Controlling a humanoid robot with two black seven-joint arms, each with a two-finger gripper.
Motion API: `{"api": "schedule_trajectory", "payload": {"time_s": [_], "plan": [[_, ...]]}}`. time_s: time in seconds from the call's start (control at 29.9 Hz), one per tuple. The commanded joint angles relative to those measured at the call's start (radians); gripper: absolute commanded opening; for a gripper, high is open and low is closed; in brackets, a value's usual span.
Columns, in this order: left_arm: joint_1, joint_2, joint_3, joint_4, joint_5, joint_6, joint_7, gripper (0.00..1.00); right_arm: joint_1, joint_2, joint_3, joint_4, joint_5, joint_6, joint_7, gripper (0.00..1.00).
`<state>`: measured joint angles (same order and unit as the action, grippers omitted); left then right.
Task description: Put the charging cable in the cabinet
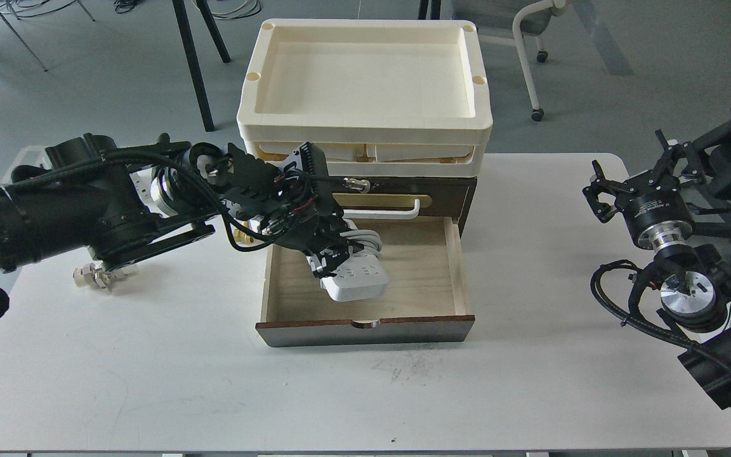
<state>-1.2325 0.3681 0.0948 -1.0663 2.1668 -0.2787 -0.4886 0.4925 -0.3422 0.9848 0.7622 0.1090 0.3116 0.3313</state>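
Observation:
The dark brown cabinet [464, 193] stands mid-table with its lower light-wood drawer [422, 279] pulled open toward me. My left gripper [329, 259] is shut on the charging cable [358, 279], a white power strip with its cord coiled around its middle. It holds the strip tilted over the left half of the open drawer, the strip's free end pointing toward me. Whether the strip touches the drawer floor I cannot tell. My right gripper [600, 190] is open and empty, well off to the right above the table.
Cream plastic trays [365, 120] are stacked on top of the cabinet. The upper drawer is shut, with a white handle [397, 212] on a brass plate. A small white breaker [89, 275] lies on the table at the left, under my left arm. The table edge runs along the front.

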Motion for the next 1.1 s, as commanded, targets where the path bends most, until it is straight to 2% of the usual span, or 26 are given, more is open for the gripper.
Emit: {"api": "schedule_trajectory", "payload": {"time_s": [0.0, 0.07, 0.1, 0.13, 0.17, 0.2, 0.43, 0.54, 0.74, 0.8, 0.87, 0.97, 1.07], "plan": [[0.018, -0.005, 0.006, 0.034, 0.008, 0.018, 0.000, 0.06, 0.000, 0.000, 0.000, 0.000, 0.000, 0.000, 0.000, 1.00], [0.021, -0.009, 0.006, 0.046, 0.004, 0.018, 0.000, 0.16, 0.000, 0.000, 0.000, 0.000, 0.000, 0.000, 0.000, 1.00], [0.021, -0.009, 0.002, 0.048, -0.001, 0.018, 0.000, 0.26, 0.000, 0.002, 0.000, 0.002, 0.000, 0.000, 0.000, 1.00], [0.022, -0.009, 0.000, 0.048, -0.001, 0.018, 0.000, 0.42, 0.000, 0.002, 0.000, 0.002, 0.000, 0.000, 0.000, 1.00], [0.024, -0.008, 0.000, 0.048, -0.001, 0.019, 0.000, 0.53, 0.000, 0.002, 0.000, 0.000, 0.000, 0.000, 0.000, 1.00], [0.028, -0.008, 0.000, 0.042, 0.001, 0.021, 0.000, 0.60, 0.000, 0.002, 0.000, 0.002, 0.000, 0.000, 0.000, 1.00], [0.054, -0.026, -0.043, 0.028, -0.059, 0.044, 0.000, 0.75, 0.000, 0.002, 0.000, 0.002, 0.000, 0.000, 0.000, 1.00], [0.064, -0.014, -0.143, -0.026, -0.200, 0.044, 0.000, 0.82, 0.000, 0.002, 0.000, 0.002, 0.000, 0.000, 0.000, 1.00], [0.099, 0.017, -0.429, -0.161, -0.768, 0.039, 0.000, 0.98, -0.003, 0.002, 0.000, 0.002, 0.000, 0.000, 0.000, 1.00], [0.100, 0.018, -0.507, -0.182, -0.934, 0.036, 0.000, 0.99, -0.003, 0.002, 0.000, 0.002, -0.002, 0.000, 0.000, 1.00], [0.097, 0.021, -0.575, -0.182, -1.079, 0.018, 0.000, 0.99, -0.003, 0.002, 0.000, 0.002, 0.000, 0.000, 0.000, 1.00], [0.096, 0.046, -0.700, -0.161, -1.336, -0.054, 0.000, 1.00, -0.002, 0.002, 0.000, 0.002, 0.000, 0.000, 0.000, 1.00], [0.100, 0.067, -0.788, -0.097, -1.592, -0.112, 0.000, 1.00, -0.003, 0.002, -0.001, 0.002, -0.002, 0.000, 0.000, 1.00]]}}
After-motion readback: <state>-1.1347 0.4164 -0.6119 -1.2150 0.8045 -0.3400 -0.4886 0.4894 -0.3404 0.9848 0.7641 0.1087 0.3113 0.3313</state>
